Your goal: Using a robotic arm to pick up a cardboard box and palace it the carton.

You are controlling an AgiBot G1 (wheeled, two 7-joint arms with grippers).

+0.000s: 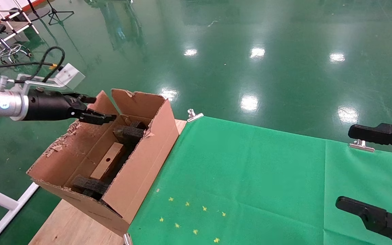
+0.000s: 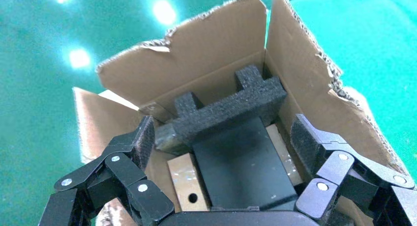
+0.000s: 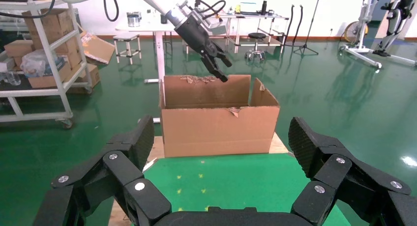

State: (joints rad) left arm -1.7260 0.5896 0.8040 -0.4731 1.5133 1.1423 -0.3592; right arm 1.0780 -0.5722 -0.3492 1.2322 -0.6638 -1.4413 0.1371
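Left pincer (image 1: pixel 92 109) hangs over the rim of the carton (image 1: pixel 141 163), fingers spread and gripping nothing. The carton stands on the surface (image 1: pixel 77 224), at the left edge of the green cloth (image 1: pixel 250 177), flaps ragged and torn. The cardboard box (image 1: pixel 107 165) lies inside the carton, leaning among black foam blocks (image 1: pixel 128 132); its round hole faces up. Right pincer (image 1: pixel 379 173) sits at the right edge of the cloth, well apart from the carton, spread and empty.
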